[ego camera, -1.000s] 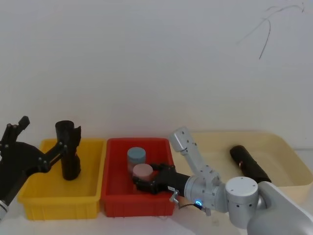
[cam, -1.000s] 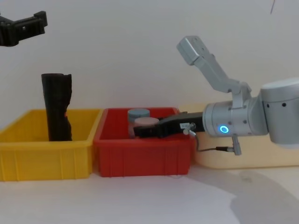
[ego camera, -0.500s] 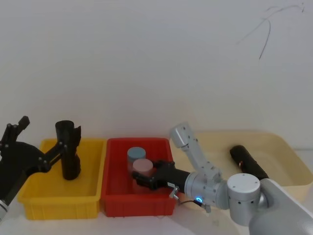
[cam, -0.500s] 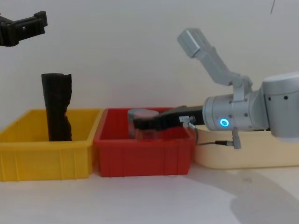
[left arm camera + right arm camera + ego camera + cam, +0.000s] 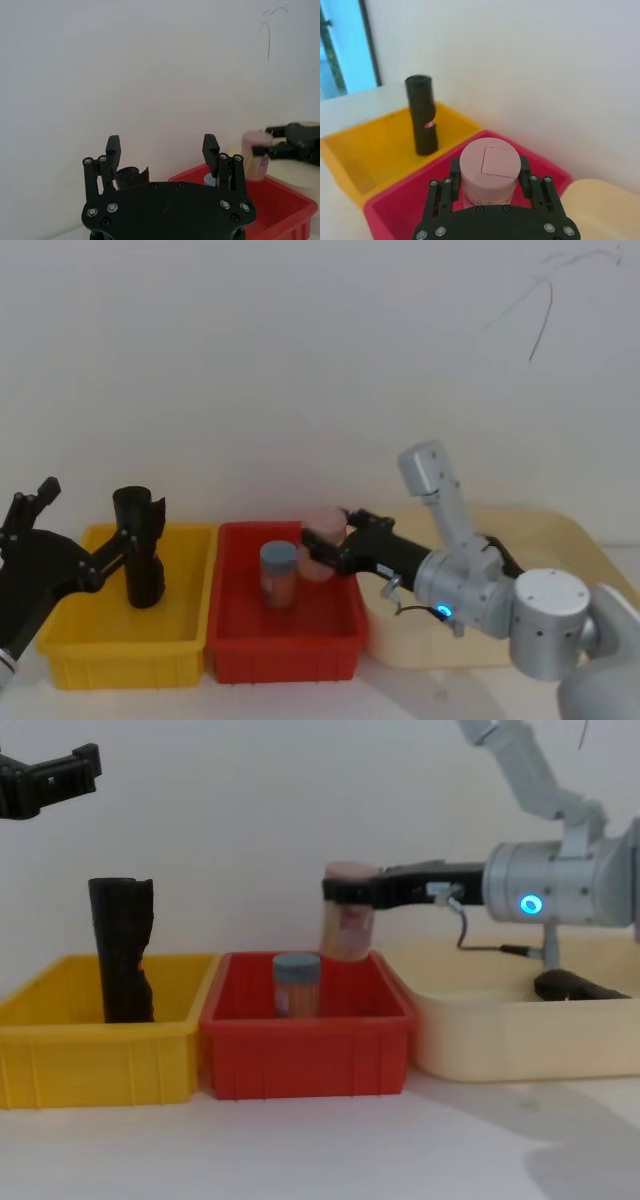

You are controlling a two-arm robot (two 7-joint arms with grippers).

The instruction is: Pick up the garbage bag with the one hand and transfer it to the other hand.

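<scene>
Right gripper (image 5: 350,892), blue-ringed arm, is pinching a pink-lidded jar (image 5: 347,925), held upright in the air above the right rear corner of the red bin (image 5: 305,1040). Blue-lidded jar (image 5: 297,985) stands in the red bin, apart from the lifted one. Left gripper (image 5: 162,150) hangs spread wide and empty, high at the left over the yellow bin (image 5: 95,1055). Garbage bag (image 5: 122,963) stands upright in the yellow bin, untouched. Another dark roll, probably a bag too, (image 5: 580,986) lies in the cream tray (image 5: 520,1040) at far right.
</scene>
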